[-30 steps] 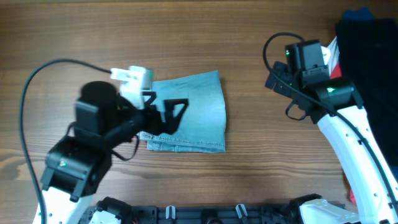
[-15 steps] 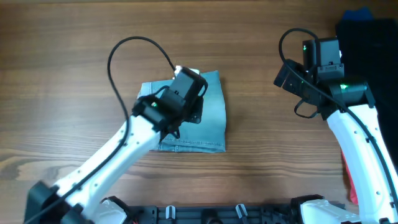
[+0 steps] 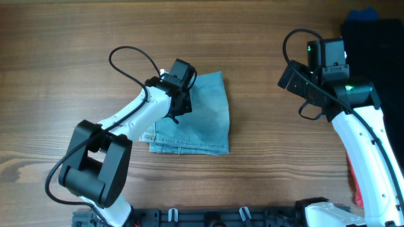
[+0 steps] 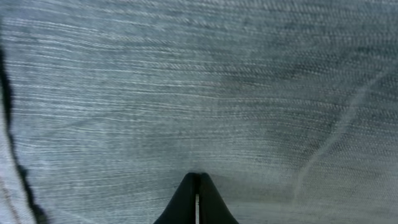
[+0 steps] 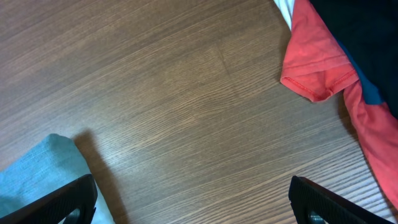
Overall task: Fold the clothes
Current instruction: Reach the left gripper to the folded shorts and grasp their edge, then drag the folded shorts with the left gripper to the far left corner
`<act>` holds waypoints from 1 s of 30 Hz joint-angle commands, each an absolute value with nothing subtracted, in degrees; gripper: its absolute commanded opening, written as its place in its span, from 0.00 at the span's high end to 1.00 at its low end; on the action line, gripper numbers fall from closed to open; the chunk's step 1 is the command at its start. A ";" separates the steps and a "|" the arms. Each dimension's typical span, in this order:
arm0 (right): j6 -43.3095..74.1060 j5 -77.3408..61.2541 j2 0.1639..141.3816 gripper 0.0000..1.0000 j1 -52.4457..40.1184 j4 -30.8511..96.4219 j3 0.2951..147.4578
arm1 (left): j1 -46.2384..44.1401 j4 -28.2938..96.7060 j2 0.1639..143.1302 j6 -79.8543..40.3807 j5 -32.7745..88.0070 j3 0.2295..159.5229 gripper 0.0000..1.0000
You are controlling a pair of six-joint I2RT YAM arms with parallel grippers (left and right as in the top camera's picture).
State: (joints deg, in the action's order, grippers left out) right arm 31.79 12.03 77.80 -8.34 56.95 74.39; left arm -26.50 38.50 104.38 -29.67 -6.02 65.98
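The clothes, a pair of light-blue denim shorts (image 3: 205, 120), lie folded into a rough square in the middle of the wooden table. My left gripper (image 3: 178, 113) is over their left part, shut, with its tips (image 4: 199, 178) together against the denim (image 4: 199, 81) and nothing visibly pinched between them. Denim fills the whole left wrist view. Well apart from the shorts, my right gripper (image 3: 289, 77) hovers at the right, open, with its fingers (image 5: 68, 199) wide over bare wood. A corner of the shorts (image 5: 31, 171) shows at the lower left of the right wrist view.
A black garment (image 3: 379, 50) lies at the table's far right edge, with a blue item (image 3: 363, 14) at its top. A red shirt (image 5: 317, 62) lies beside the black cloth (image 5: 367, 25). The left arm's cable (image 3: 129, 57) loops above the shorts' left side.
My left arm has come down from high above the shorts onto them and its gripper has gone from open to shut. The right arm shifted slightly right, then held still.
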 commanded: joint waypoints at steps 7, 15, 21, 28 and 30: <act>31.51 12.40 78.35 0.00 -8.16 56.97 74.54 | -21.91 32.91 109.58 -32.25 -4.71 63.31 0.96; 31.51 12.40 78.35 0.00 -8.16 56.97 74.54 | -10.87 19.46 119.09 -33.50 -4.54 63.31 0.96; 31.51 12.40 78.35 0.00 -8.16 56.97 74.54 | 7.53 2.52 120.73 -38.04 -3.36 63.33 0.96; 31.53 12.40 78.35 0.00 -8.16 56.97 74.54 | 24.21 -12.80 120.88 -51.96 -1.06 63.35 0.96; 31.53 12.40 78.35 0.00 -8.16 56.97 74.54 | 26.46 -14.57 119.87 -51.92 4.19 65.14 0.96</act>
